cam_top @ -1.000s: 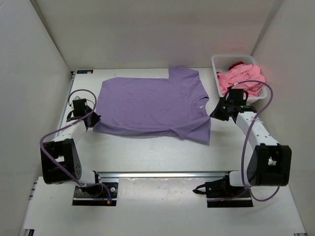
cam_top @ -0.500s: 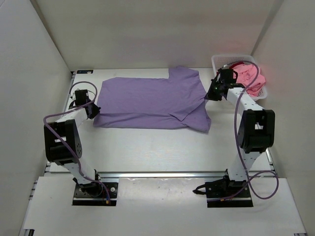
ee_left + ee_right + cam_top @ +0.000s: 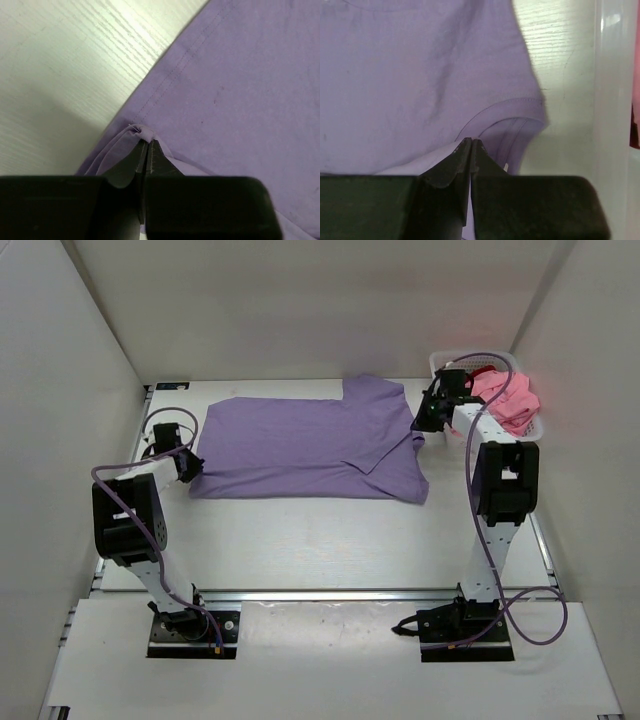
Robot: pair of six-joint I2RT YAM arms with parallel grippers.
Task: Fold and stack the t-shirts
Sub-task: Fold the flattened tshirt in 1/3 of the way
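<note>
The lavender t-shirt (image 3: 300, 445) lies spread across the middle of the table, with its near edge folded over. At the shirt's left edge my left gripper (image 3: 190, 468) is shut, with a puckered bit of lavender fabric (image 3: 140, 131) pinched at its tips (image 3: 148, 141). My right gripper (image 3: 420, 427) is shut on the shirt's right edge beside the neckline (image 3: 512, 107), its tips (image 3: 471, 140) holding the fabric up. The pink t-shirt (image 3: 505, 400) and the dark red t-shirt (image 3: 483, 371) lie bunched in the basket.
A white lattice basket (image 3: 440, 365) stands at the back right corner, just right of my right gripper; its wall (image 3: 612, 100) fills the right side of the right wrist view. White enclosure walls close in the left, back and right. Both arm bases sit on the near rail.
Both arms have stretched toward the back. The right gripper carried the shirt's collar edge back and slightly left. The left gripper shifted slightly back along the left edge.
</note>
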